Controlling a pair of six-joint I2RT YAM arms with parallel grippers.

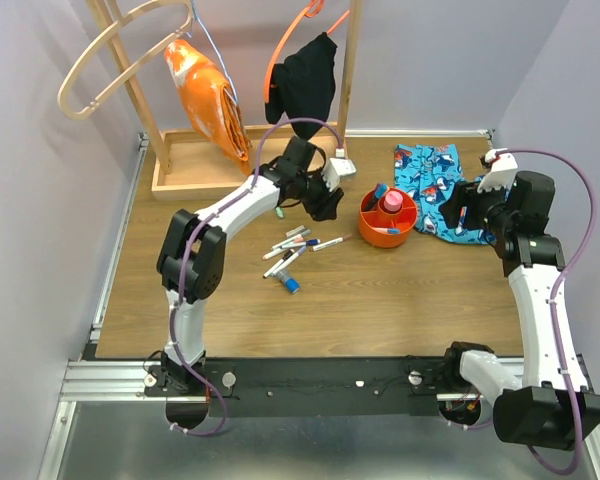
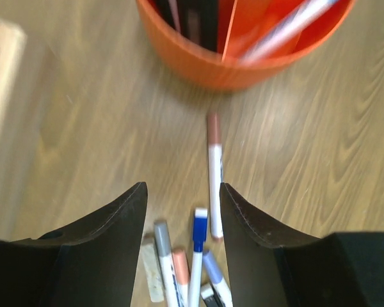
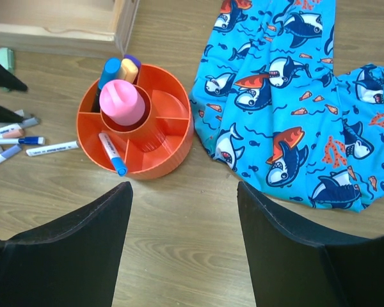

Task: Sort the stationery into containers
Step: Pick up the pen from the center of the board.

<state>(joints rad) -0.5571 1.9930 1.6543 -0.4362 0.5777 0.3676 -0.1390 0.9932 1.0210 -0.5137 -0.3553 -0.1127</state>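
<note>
Top external: your left fingers (image 2: 115, 224) stand parted and empty by loose pens (image 1: 292, 250), orange tub (image 1: 378, 238) just beyond. Right fingers (image 3: 83, 243) wide apart, empty; shark-print cloth (image 1: 435, 185) beside the tub.

Round orange tub (image 3: 163, 167) upright on worktop (image 1: 380, 300), divided inside.
Centre well: pink tube (image 3: 121, 102), upright.
Front compartment: white marker (image 3: 113, 155), blue cap, leaning.
Rear compartment: blue marker (image 3: 110, 69), purple marker (image 3: 132, 64).
Loose pens (image 1: 295, 248) scattered flat left of tub; perhaps eight, count uncertain.
</note>
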